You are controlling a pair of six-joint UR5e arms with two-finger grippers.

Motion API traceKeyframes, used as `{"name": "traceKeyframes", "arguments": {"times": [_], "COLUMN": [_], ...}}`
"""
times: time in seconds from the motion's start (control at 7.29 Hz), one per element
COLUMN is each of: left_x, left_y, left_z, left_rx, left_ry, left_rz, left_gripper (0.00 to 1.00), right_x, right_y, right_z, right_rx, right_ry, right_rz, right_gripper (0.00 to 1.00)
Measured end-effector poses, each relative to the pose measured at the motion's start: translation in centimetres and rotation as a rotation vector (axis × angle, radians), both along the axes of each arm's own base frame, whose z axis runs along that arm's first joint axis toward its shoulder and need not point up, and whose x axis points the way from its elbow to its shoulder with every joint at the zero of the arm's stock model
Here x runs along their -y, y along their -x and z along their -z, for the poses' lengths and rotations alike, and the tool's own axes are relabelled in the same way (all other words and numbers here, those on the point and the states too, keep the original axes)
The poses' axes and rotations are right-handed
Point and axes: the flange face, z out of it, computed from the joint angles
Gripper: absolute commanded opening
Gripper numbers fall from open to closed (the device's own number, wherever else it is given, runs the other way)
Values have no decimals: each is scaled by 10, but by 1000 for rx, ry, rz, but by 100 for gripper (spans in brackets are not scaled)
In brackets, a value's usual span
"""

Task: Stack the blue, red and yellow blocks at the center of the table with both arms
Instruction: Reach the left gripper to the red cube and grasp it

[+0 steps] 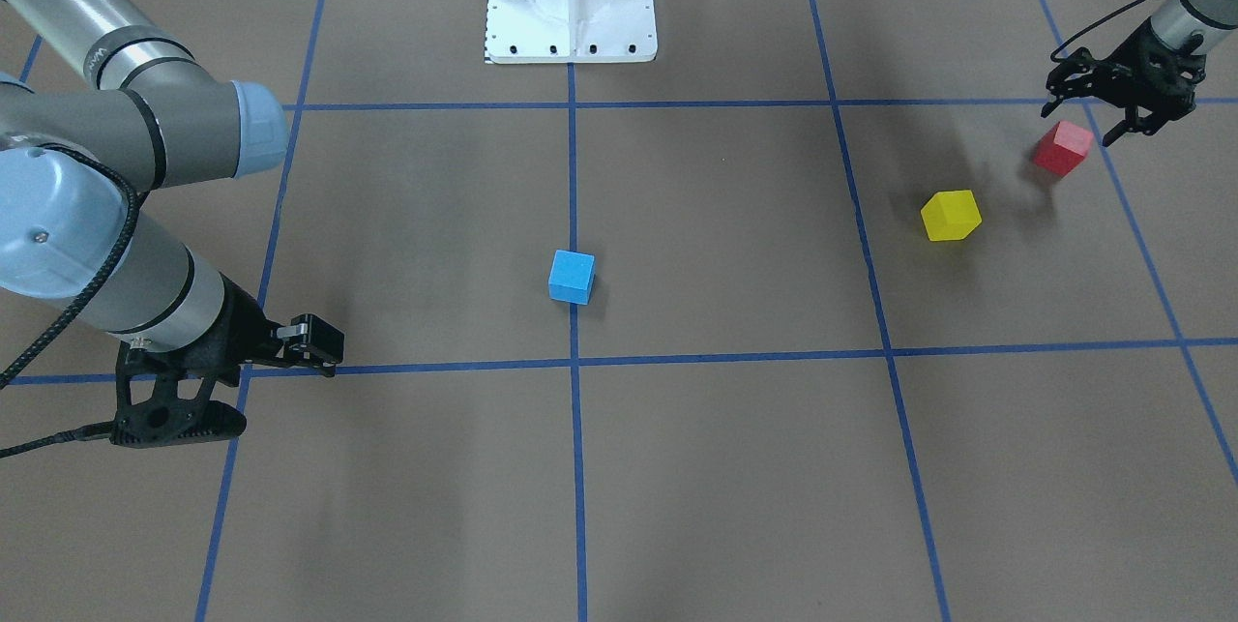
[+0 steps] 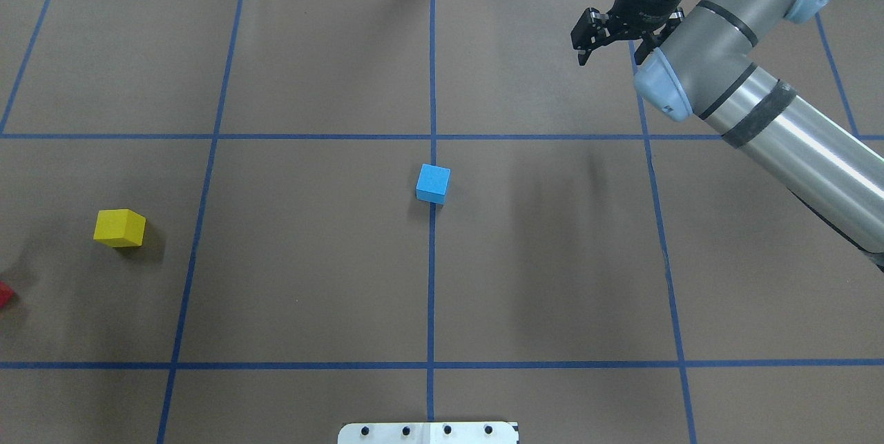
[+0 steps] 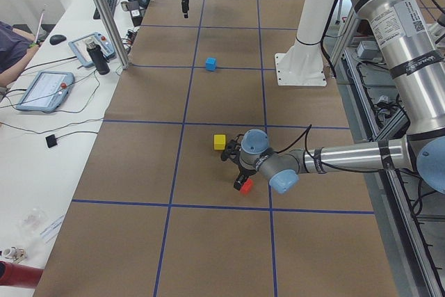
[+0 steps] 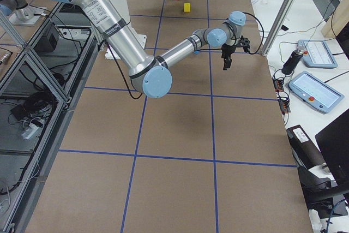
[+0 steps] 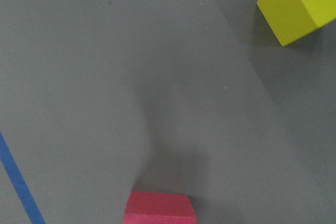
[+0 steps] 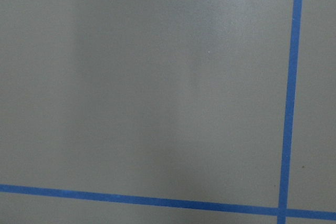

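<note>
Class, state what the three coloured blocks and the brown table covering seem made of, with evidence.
The blue block, red block, yellow block: matte, glare-free, sharp-edged; likely foam or painted wood. The table covering: probably brown paper, dull, rippled along its far edge.

Brown tabletop [image 2: 311, 278] with blue tape lines [image 2: 552, 364]; beside it, white bench [image 3: 49, 172] with tablet pendant [image 3: 43, 91], mouse [image 3: 57, 39]

Blue block [image 2: 433, 184] centre; yellow block [image 2: 119, 228], red block [image 1: 1061, 148] left, apart.

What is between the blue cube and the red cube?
The small yellow cube sits roughly between them, nearer the red cube than the blue cube; the front-facing view shows it.
</note>
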Motion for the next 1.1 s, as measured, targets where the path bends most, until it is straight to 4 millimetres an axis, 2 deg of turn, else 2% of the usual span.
{"name": "traceKeyframes", "arguments": {"times": [0.82,0.96,1.1], "left_x": [5,7,8], "left_y": [-5,-7,-8], "left_z": [-25,-26,-27], "left_rx": [39,39,41], "left_ry": [23,26,31], "left_rz": [0,1,2], "left_gripper": [99,93,65], "right_x": [-1,-1,-2], "right_y": [1,1,0], "right_z": [-5,-6,-8], "right_rx": [-4,-5,-6], "right_ry": [6,6,8], "right_rz": [2,3,3], "right_gripper": [99,99,99]}}
